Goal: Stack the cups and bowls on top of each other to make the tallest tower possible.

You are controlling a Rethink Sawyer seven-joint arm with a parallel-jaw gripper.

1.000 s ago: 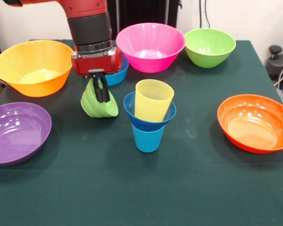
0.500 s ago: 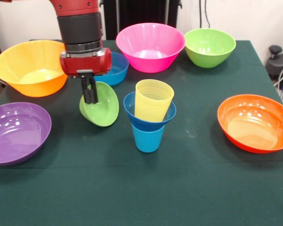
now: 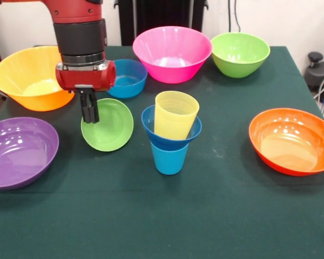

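Observation:
A light blue cup [image 3: 169, 158] stands mid-table with the small dark blue bowl [image 3: 153, 125] seated on its rim. The ribbed yellow cup [image 3: 175, 114] leans inside that bowl, and together they form the tower. To its left my gripper [image 3: 89, 112] is shut on the left rim of the small lime green bowl [image 3: 109, 126]. That bowl is tilted, its opening turned toward the camera. A small light blue bowl [image 3: 127, 79] sits upright behind the gripper.
Large bowls ring the table: yellow-orange [image 3: 36, 75] at the back left, pink [image 3: 171, 53] and green [image 3: 240, 53] at the back, purple [image 3: 19, 151] at the left edge, orange [image 3: 292, 140] on the right.
My gripper has moved left with the lime green bowl. The bowl has swung from on edge to showing its open inside. The tower has not moved.

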